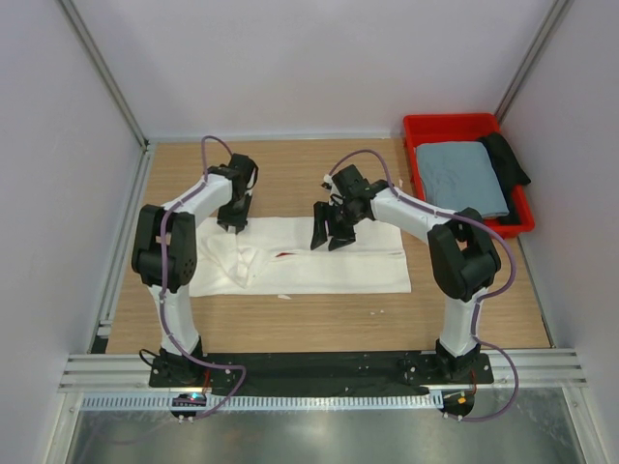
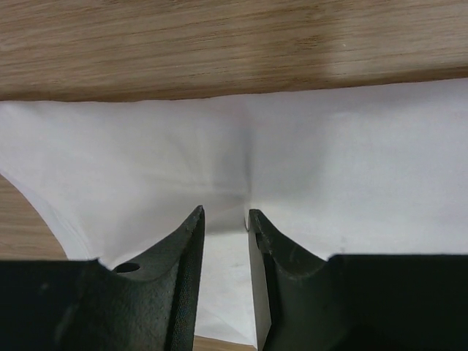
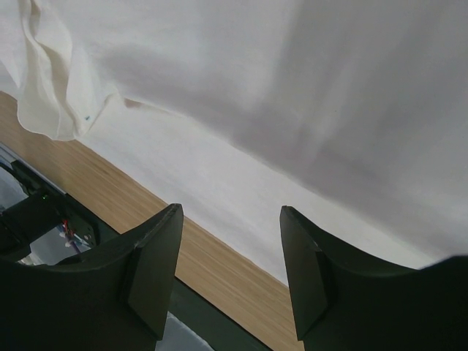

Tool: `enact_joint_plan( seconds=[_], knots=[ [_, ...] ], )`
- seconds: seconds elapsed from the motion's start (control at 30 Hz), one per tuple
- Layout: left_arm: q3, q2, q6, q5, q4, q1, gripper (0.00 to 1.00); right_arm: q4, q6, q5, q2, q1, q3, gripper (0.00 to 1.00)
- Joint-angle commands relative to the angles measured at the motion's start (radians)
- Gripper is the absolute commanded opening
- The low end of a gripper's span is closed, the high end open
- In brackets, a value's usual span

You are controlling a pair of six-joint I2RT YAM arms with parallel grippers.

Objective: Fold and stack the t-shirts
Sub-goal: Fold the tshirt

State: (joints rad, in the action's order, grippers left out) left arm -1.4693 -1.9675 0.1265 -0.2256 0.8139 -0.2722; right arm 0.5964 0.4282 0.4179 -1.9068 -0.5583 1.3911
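White shirt (image 1: 319, 261): laid flat as a long folded strip across the middle of the counter (image 1: 319, 324), its left end bunched.
Grey shirt (image 1: 462, 179): laid in the red bin (image 1: 450, 123) at the far right corner.
Left gripper (image 1: 235, 220): set down on the far left edge of the white shirt, jaws narrowed to a slit, cloth puckered at the tips; a hold cannot be confirmed.
Right gripper (image 1: 332, 235): held just above the middle of the strip, jaws spread wide, nothing between them.
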Motion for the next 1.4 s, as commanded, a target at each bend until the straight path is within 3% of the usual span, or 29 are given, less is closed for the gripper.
enact_joint_plan(
  seconds=[0.0, 0.2, 0.27, 0.5, 0.6, 0.63, 0.9, 1.2, 1.37],
  knots=[
    [-0.002, 0.002, 0.004, -0.018, 0.018, -0.013, 0.31, -0.037, 0.003, 0.022, 0.048, 0.005, 0.0, 0.61],
    [0.013, 0.01, 0.018, -0.037, 0.03, -0.025, 0.42, -0.046, 0.007, 0.025, 0.049, 0.005, -0.007, 0.62],
    [0.023, 0.013, 0.021, -0.034, 0.027, -0.025, 0.41, -0.049, 0.009, 0.027, 0.049, 0.005, -0.012, 0.61],
    [0.014, -0.004, 0.022, -0.087, 0.039, -0.025, 0.22, -0.053, 0.015, 0.039, 0.037, 0.005, -0.004, 0.62],
    [-0.005, -0.014, 0.041, -0.132, 0.065, -0.024, 0.01, -0.055, 0.014, 0.041, 0.029, 0.003, 0.005, 0.61],
    [-0.009, -0.016, 0.059, -0.142, 0.074, -0.024, 0.0, -0.053, 0.014, 0.041, 0.026, 0.003, 0.009, 0.62],
    [0.066, 0.182, 0.211, -0.199, 0.146, -0.025, 0.0, -0.041, -0.026, 0.048, -0.009, -0.057, 0.08, 0.62],
    [0.294, 0.412, 0.473, -0.208, 0.274, -0.022, 0.0, -0.13, -0.037, 0.087, -0.089, -0.265, 0.172, 0.68],
    [0.352, 0.449, 0.493, -0.222, 0.281, -0.015, 0.0, -0.197, -0.074, 0.072, -0.133, -0.37, 0.198, 0.72]
  ],
)
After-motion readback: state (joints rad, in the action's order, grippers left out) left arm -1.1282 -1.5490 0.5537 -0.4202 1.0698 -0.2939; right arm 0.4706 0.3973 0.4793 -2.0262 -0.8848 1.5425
